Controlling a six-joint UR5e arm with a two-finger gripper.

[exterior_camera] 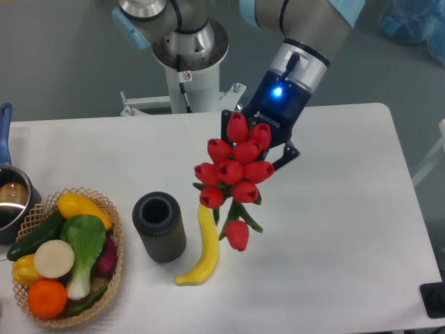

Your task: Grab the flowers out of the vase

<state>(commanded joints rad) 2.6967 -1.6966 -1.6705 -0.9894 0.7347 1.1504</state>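
Red flowers point(234, 169) hang in the air right of the vase point(159, 227), clear of its mouth, over the banana point(201, 245). The gripper point(259, 142) is clamped on the stems behind the blooms. The risk: the top-heavy bunch slips or swings, and the lowest bud knocks the banana
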